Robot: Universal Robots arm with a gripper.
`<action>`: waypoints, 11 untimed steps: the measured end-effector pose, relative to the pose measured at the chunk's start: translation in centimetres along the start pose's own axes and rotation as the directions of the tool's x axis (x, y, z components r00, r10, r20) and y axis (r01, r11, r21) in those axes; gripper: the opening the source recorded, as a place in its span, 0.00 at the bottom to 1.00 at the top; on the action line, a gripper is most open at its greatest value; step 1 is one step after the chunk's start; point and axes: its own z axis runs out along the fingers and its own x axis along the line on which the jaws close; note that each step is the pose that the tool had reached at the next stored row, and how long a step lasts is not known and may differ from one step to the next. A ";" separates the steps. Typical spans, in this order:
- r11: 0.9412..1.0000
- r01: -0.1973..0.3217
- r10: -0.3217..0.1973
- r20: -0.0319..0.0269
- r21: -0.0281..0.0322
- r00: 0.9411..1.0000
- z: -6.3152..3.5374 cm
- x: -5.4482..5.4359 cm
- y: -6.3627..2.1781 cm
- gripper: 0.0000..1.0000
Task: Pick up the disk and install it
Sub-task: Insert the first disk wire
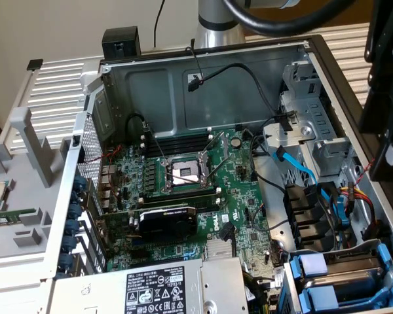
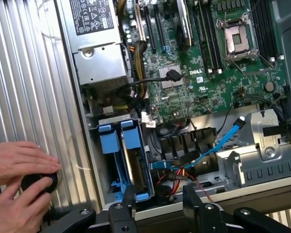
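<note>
Closest to the lens we've got the tool (image 2: pixel 160 194): two black fingers (image 2: pixel 127 199) standing well apart with nothing between them, so it's open and empty. It hangs over the rim of the case (image 2: pixel 242 194), pointing down, just beside the drive bay and a tangle of red, yellow and black wires (image 2: pixel 177 175). In the exterior view the arm's silver column (image 1: pixel 216 23) rises behind the case, with a fat black hose (image 1: pixel 275 27) looping off it.

The disk (image 2: pixel 130 167), as far as we can tell, is the silvery slab standing on edge in the bay. It's clipped in a bright blue plastic frame, right next to a second blue frame (image 2: pixel 111 143). We only get its edge, so we can't read any label on it.

Outside the case, a person's hand (image 2: pixel 19 158) and second hand (image 2: pixel 14 211) rest on the ribbed metal worktop (image 2: pixel 29 73), cupped around a round black thing (image 2: pixel 39 183).

Inside it's the usual stuff:
- a green board (image 2: pixel 208 82) with "DELL" printed in white
- a bare, shiny CPU socket (image 2: pixel 238 38)
- a light blue flat cable (image 2: pixel 227 140)
- a grey sheet-metal power supply (image 2: pixel 99 63) with a black-and-white sticker (image 2: pixel 89 17) full of warning symbols, though the small print is beyond us
</note>
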 end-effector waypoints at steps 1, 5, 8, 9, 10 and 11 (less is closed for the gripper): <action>1.000 -0.011 0.011 0.000 0.000 1.000 0.02 0.0 0.00 0.51; 0.999 -0.047 0.047 -0.001 0.002 0.999 0.36 0.0 -0.09 0.51; 0.998 -0.070 0.070 -0.001 0.003 0.998 0.81 0.0 -0.23 0.51; 0.997 -0.076 0.076 -0.001 0.003 0.997 0.93 -0.1 -0.26 0.51; 0.997 -0.082 0.082 -0.001 0.003 0.997 1.04 -0.1 -0.30 0.51; 0.996 -0.087 0.087 0.000 0.003 0.996 1.12 -0.1 -0.32 0.51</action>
